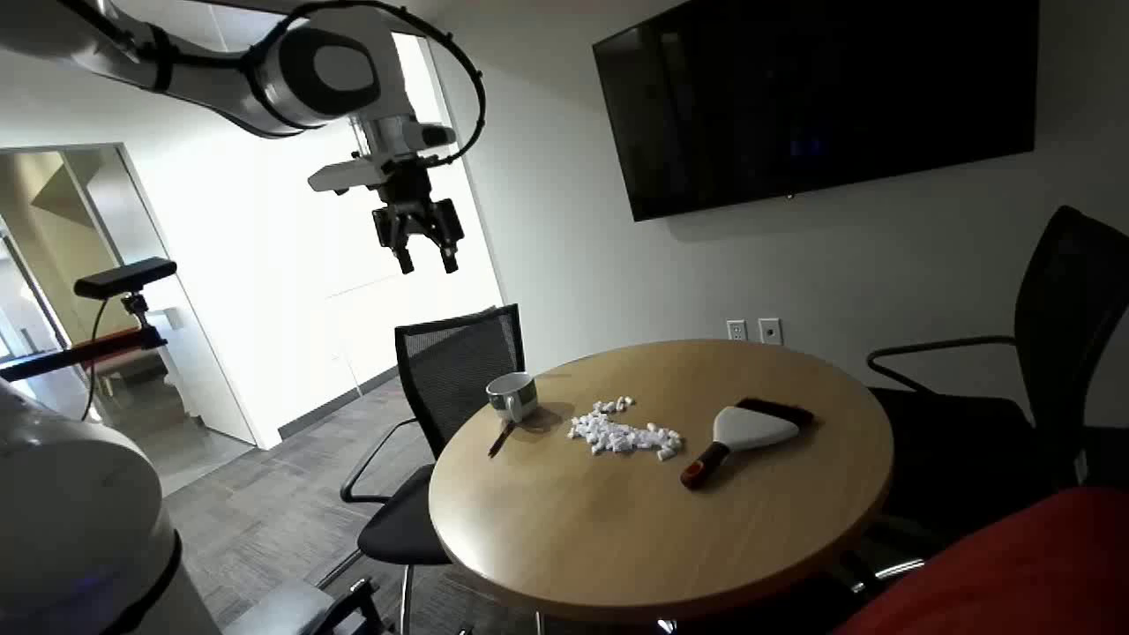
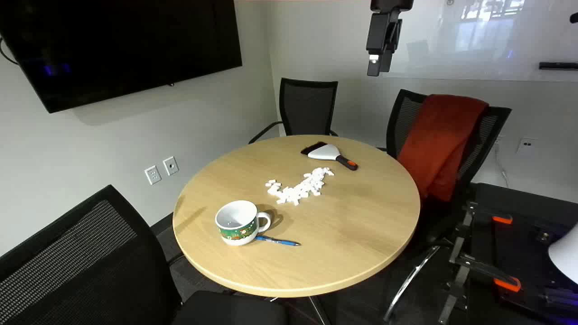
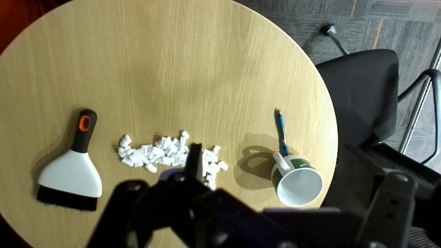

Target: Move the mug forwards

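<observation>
hanging abv round light-wood table, black 2-finger gripper is spread wide; white round mug w/ green band upright nr edge.

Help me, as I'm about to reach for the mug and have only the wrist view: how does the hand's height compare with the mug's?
Observer: In both exterior views the hand hangs well above the mug.
Operator: The mug seems to lean in my picture. Is it tipped?
Observer: No. An exterior view shows it upright, its base on the table.
Operator: And that red patch in my top left corner?
Observer: An exterior view shows a red cloth draped over the back of a chair; that is probably it.
</observation>
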